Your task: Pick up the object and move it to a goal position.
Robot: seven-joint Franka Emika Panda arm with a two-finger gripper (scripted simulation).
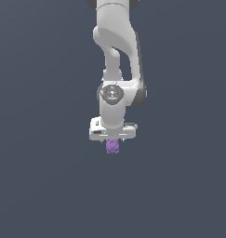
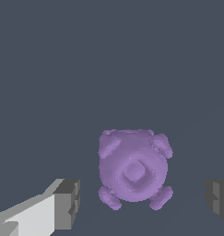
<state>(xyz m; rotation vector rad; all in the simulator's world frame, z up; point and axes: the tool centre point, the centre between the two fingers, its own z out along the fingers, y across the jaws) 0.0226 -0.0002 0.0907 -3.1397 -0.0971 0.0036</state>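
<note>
The object is a small purple ball (image 2: pixel 133 168) with hollow dimples and short knobby studs, resting on the flat grey floor. In the exterior view the ball (image 1: pixel 112 147) shows just under the white hand of the arm. My gripper (image 1: pixel 113 141) points straight down over it. In the wrist view the gripper (image 2: pixel 143 203) is open, with one dark finger pad (image 2: pixel 69 203) on one side of the ball and the other pad (image 2: pixel 218 200) on the other side. Both pads stand apart from the ball with a clear gap.
The plain dark grey floor (image 1: pixel 44 186) spreads all around the ball. The white arm (image 1: pixel 118 56) rises from the gripper toward the top of the exterior view.
</note>
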